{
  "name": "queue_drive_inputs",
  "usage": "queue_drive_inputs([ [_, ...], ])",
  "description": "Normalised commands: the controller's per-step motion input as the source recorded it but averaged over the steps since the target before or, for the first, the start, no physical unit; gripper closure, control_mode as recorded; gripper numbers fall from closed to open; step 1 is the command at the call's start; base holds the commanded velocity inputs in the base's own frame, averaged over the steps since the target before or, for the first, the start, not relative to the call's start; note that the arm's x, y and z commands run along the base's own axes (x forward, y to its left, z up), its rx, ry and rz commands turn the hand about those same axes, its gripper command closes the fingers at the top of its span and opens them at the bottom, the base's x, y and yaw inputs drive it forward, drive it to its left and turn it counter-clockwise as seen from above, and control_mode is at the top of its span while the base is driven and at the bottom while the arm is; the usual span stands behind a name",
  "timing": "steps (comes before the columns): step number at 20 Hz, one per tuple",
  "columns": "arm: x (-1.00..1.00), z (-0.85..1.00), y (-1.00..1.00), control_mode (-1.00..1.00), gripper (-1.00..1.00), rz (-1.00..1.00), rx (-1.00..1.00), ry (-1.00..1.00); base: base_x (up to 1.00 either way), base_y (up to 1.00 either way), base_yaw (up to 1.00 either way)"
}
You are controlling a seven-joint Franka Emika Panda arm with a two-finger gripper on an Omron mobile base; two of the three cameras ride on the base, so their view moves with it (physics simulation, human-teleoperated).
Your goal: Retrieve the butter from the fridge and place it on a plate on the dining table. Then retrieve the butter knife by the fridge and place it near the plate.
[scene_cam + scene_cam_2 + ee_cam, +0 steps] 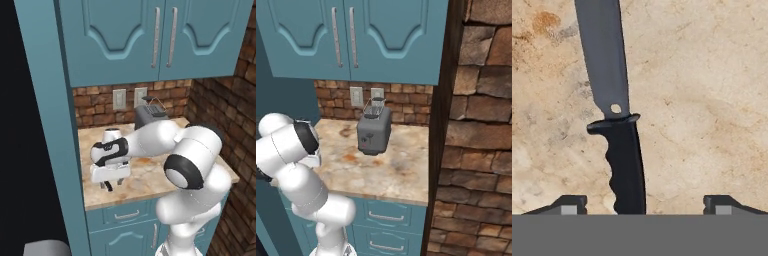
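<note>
Here the knife (618, 115) is lying flat on the counter (702, 100), its grey blade running toward the top of the hand view and its dark, ridged handle reaching down between the two fingertips (571, 204). The tips are standing wide apart, one on either side of the handle and clear of it, so the gripper (644, 205) is holding nothing. The stone under the knife is showing beige marbling with an orange-brown stain off by the blade's far end. In the left base view the gripper (109, 185) is hanging just above the counter (145, 177) near its front left part, fingers pointing down, with the white arm reaching across from the lower right; the knife's dark handle is showing between the fingers there. A grey toaster (148, 117) is standing at the back of the counter against the brick wall (100, 107), below two wall outlets (119, 99). In the right base view the toaster (374, 131) is sitting mid-counter with the arm bending at the left edge. Teal upper cabinets (150, 35) are hanging above, teal drawers (383, 217) are sitting below, and the fridge (27, 150) is showing as a dark mass at the left.
</note>
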Motion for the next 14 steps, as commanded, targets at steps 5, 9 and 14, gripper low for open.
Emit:
queue_drive_inputs([
  [5,-0.22,-0.9,-0.01,-1.0,1.0,-0.02,0.0,-0.36,0.0,0.0,0.0],
  [9,-0.03,-0.55,-0.25,-1.0,1.0,-0.05,0.02,-0.38,0.0,0.0,0.0],
  [14,0.0,-0.07,-0.44,-1.0,1.0,-0.09,0.1,-0.1,0.0,0.0,0.0],
])
